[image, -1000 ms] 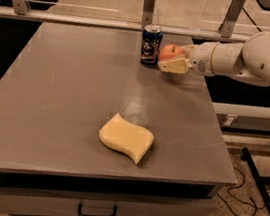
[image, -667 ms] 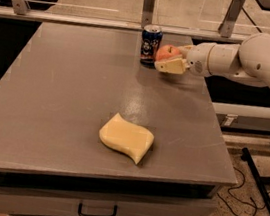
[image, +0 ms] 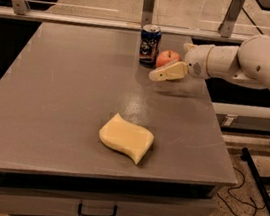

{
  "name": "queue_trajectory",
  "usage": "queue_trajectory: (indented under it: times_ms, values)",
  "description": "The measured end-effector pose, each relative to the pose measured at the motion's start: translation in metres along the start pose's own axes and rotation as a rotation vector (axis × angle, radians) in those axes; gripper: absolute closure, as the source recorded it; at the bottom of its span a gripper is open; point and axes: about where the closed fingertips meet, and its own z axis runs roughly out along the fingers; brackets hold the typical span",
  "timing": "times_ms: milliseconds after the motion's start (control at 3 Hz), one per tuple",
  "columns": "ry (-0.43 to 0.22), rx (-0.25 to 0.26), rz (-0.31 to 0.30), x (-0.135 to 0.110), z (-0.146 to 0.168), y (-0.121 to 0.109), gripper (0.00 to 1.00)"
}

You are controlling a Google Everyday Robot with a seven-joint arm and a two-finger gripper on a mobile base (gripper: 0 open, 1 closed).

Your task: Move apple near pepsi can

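Currently, your gripper (image: 171, 64) sits over the far right part of the grey table (image: 51, 92), reaching in from the right on the white arm (image: 255, 62). Its jaws stand apart, one on each side of the apple (image: 167, 56). The near finger (image: 169, 72) is a pale, flat pad. It lies slanted in front of the fruit with its tip pointing left toward the can's base, and it hides the apple's lower edge. Of the far finger, only a short stub shows behind and to the right of the apple. I cannot tell whether either pad touches the skin.

Note the apple's position: it is at the far edge of the table, just right of the pepsi can (image: 149, 43). No gap shows between them (contact cannot be ruled out from this angle). The apple is red-orange and its stem dimple faces up. The can stands upright, with its silver rim on top and its dark-blue side facing the camera.

You will find one other item on the surface. A wavy pale-yellow sponge (image: 126, 138) lies flat toward the near edge, well apart from the can and the fruit. A shadow of the near finger falls on the tabletop just below it, so that finger appears to be held off the surface.

Below the near edge, a drawer front with a dark handle (image: 97, 210) is visible. A metal rail (image: 87, 21) with upright posts runs behind the table.
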Motion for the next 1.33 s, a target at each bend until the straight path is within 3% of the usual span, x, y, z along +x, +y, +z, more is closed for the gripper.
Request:
queue_trajectory:
  times_ms: [333,667,1000,1333]
  values:
    - [0.005,0.050,-0.065,-0.026,-0.054,0.001,0.00]
    - [0.073,0.147,-0.212,-0.076,-0.148,0.014,0.00]
    - [0.178,0.246,-0.389,-0.147,-0.247,0.044,0.00]
    - [0.200,0.251,-0.443,-0.175,-0.275,0.069,0.00]
